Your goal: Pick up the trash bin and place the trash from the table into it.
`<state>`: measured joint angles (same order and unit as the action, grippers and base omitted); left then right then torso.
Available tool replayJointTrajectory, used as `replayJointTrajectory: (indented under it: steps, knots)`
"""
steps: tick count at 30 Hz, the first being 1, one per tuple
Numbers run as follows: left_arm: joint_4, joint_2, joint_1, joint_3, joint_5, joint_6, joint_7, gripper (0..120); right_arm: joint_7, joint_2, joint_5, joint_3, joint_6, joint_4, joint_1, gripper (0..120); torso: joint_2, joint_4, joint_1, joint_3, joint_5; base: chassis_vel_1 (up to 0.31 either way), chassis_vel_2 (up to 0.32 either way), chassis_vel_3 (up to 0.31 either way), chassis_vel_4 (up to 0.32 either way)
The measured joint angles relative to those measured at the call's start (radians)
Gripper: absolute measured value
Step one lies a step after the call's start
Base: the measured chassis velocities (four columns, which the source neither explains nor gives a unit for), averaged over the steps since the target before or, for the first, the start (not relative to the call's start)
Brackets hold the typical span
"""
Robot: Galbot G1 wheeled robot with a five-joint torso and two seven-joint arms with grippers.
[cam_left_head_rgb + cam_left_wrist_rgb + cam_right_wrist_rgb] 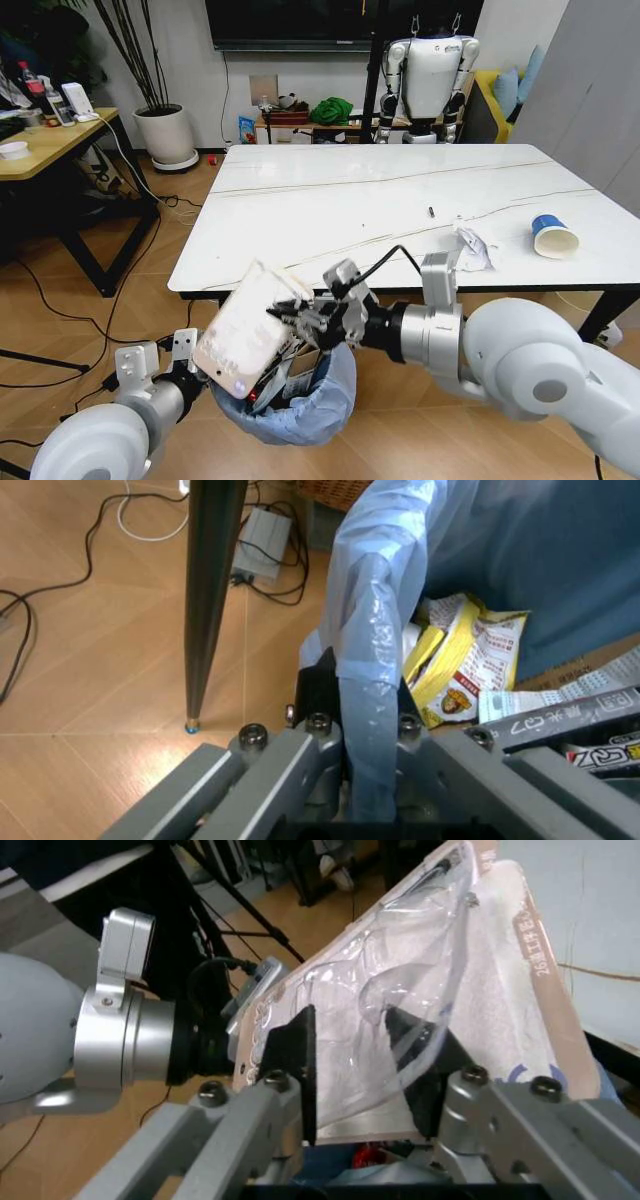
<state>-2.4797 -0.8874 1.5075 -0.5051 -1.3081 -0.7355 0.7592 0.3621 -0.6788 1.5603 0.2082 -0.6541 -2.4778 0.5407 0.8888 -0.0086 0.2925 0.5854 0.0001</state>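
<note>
- The table [400, 215]: white marble-look top straight ahead of me, rigid, mostly bare. What trash is left on it sits toward my right edge.
- The trash bin [300, 405]: held below the table's near edge, just in front of my torso, bag mouth up. It already holds wrappers and card, among them a yellow printed wrapper [470, 660]. I judge it light but floppy at the rim: the blue liner is thin and crinkly, so the hold has to take wall and liner together or the bag could slip.
- Left gripper [185, 365]: low on my left, clamped over the bin's rim with the liner [365, 667] folded between the fingers, one finger inside and one outside.
- Right gripper [300, 318]: directly over the bin's mouth, opening on a blister pack [245, 330], card backing with a clear plastic shell [400, 1001], tilted steeply. I judge it light and fairly stiff across the card, with a smooth, springy shell that may skate under the pads. Pinching across the flat card edge looks safest.
- Blue-and-white paper cup [553, 237]: on its side near the right edge. Light and crushable; take the rim or wall gently.
- Crumpled white paper [474, 247]: just left of the cup, soft, any pinch on a ridge should do.
</note>
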Motion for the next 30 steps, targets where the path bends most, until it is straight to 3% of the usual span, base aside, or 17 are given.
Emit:
replayJointTrajectory:
  steps: [1,6,8,10,15,28,30]
  knots:
    - [-0.003,0.004,0.0,-0.003,-0.002,0.0,-0.001,0,0.0,-0.003,-0.022,0.014,0.0,0.004,0.003,36,0.0,0.0,0.0,0.0,0.0,0.0,0.0,0.0,0.0]
    - [-0.007,0.004,0.003,-0.007,-0.003,0.0,-0.002,0,-0.001,-0.008,-0.044,0.015,0.003,0.03,-0.001,53,0.0,0.0,0.0,0.0,-0.0001,0.0,0.0,0.0,0.0]
    - [-0.011,-0.001,0.004,-0.005,-0.003,0.0,-0.003,0,-0.001,-0.009,-0.052,0.002,0.006,0.061,-0.009,70,0.0,0.0001,0.0,0.0,-0.0001,0.0,0.0,0.0,0.0]
    - [-0.012,-0.001,0.005,-0.004,-0.003,0.0,-0.003,0,-0.001,-0.008,-0.052,0.0,0.006,0.063,-0.01,73,0.0,0.0001,0.0,0.0,-0.0001,0.0,0.0,0.0,0.0]
    - [-0.016,-0.001,0.007,-0.004,-0.002,0.0,-0.003,0,-0.001,-0.006,-0.068,-0.002,0.009,0.074,-0.005,96,0.0,0.0,0.0,0.0,-0.0001,0.0,0.0,0.0,0.0]
    - [-0.02,0.0,0.017,-0.005,-0.001,0.0,-0.004,0,0.005,-0.011,-0.077,-0.019,0.02,0.092,-0.01,100,0.0,0.0001,0.0,0.0,-0.0001,0.0,0.0,0.0,0.0]
    - [-0.021,0.004,0.018,-0.005,-0.001,0.0,-0.004,0,0.073,-0.023,-0.025,-0.015,0.023,0.09,-0.005,100,0.0,-0.0001,0.0,0.0,-0.0001,0.0,0.0,0.0,0.0]
